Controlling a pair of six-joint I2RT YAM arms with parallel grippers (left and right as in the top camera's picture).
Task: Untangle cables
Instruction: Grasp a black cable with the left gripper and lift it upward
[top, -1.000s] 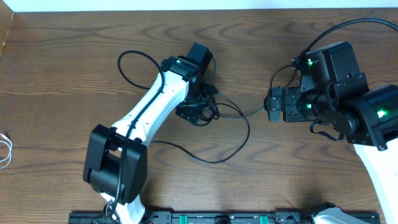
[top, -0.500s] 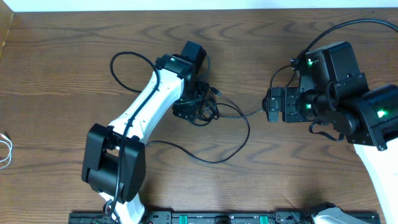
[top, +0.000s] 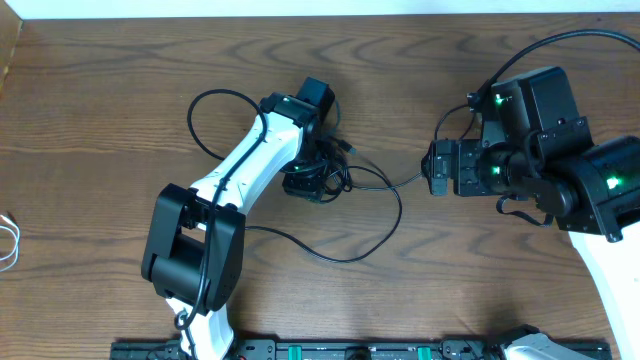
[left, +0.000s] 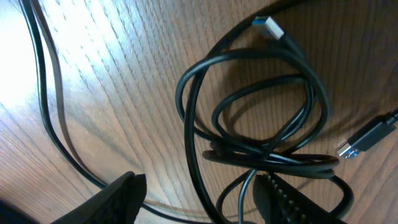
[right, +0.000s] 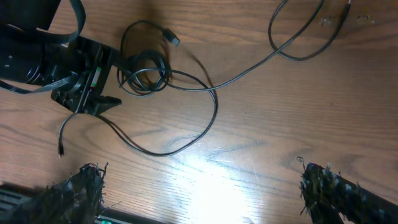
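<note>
Nearest me, a slack loop of black cable (top: 340, 256) sweeps across the table (top: 100, 100), and a white cable (top: 14, 238) peeks in at the left edge. Farther in, around mid-table, the black tangle (top: 332, 178) lies coiled, with a silver plug end (left: 270, 26) poking out. My left gripper (left: 198, 182) is down over it, fingers parted and straddling a few strands, not pinching them. Off to the right, my right gripper (right: 200, 169) hangs spread wide with nothing between its fingers, well apart from the tangle.
</note>
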